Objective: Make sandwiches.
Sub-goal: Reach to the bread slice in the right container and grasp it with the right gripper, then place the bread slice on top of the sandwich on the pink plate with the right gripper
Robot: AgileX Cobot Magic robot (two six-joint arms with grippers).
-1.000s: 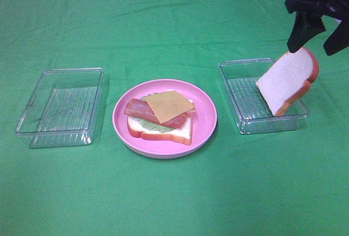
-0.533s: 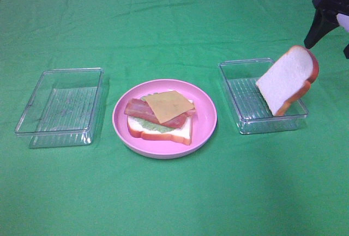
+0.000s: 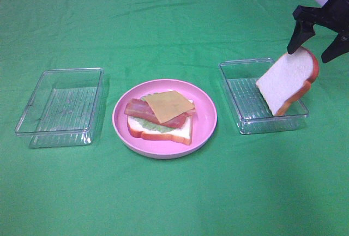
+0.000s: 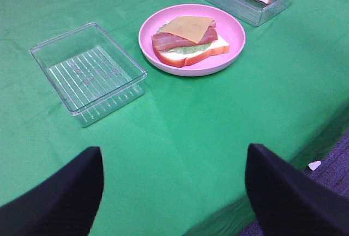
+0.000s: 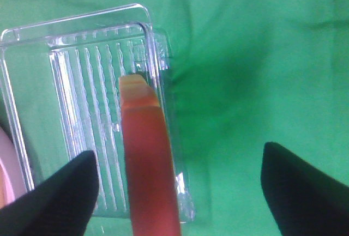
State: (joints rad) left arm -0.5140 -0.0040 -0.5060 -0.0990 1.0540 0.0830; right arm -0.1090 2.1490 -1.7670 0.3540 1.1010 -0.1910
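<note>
sandwich (image 3: 160, 117): open-faced on the pink plate (image 3: 204, 102); bottom slice, lettuce, bacon, cheese stacked. Lid missing. Well off to the left of the right end effector (image 3: 318, 44).
top slice (image 3: 287, 80): propped on edge in the right tray (image 3: 240, 83), leaning on its right wall, directly under the right end effector; crust between the fingers in the wrist view, no contact visible.
step: picking up the top slice, judged.
next move: drop straight down, close across the slice's thickness, lift clear of the tray wall, carry to the plate, lay flat on the cheese.
right arm: above the tray, fingers pointing down, spread wide, empty.
left end effector (image 4: 173, 192): wide, empty, parked near the surface edge; the left tray (image 4: 90, 71) and the plate lie ahead of it.
</note>
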